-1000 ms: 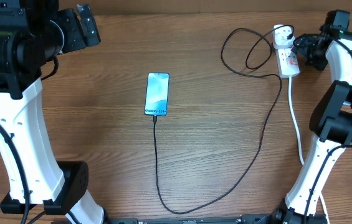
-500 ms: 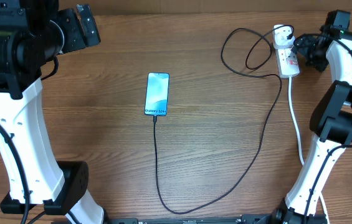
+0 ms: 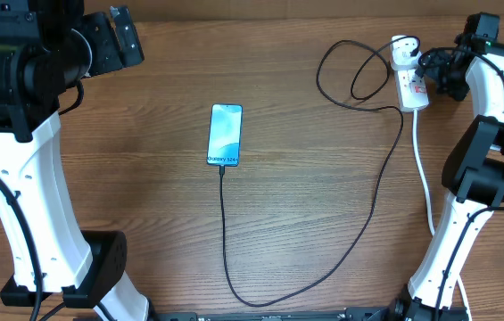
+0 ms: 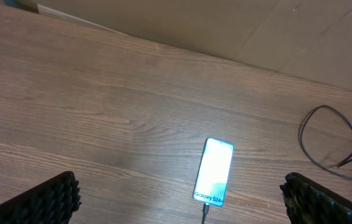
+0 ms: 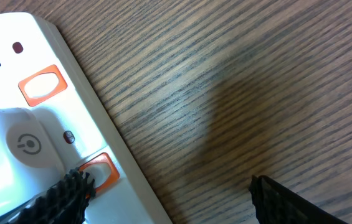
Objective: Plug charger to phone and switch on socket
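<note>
Nudged slightly towards the white elongated power strip w/ red switches (image 3: pixel 412 87), far-right on table, the right gripper (image 5: pixel 166 186) was held fingers apart; strip lay to its left, long axis fwd-back.

Wood-grain table (image 3: pixel 144 223), tan wall (image 4: pixel 225 25) behind

White socket (image 5: pixel 45 43) with orange-red switches (image 5: pixel 38 85) by the right hand (image 5: pixel 176 196); black charger (image 3: pixel 376 192) cable; blue-teal phone (image 3: pixel 225 134) screen; brown wood-grain surface (image 3: pixel 144 205)

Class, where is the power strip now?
Overhead: the power strip lies far right on the table, beside the right hand, charger cable looped at its left.
</note>
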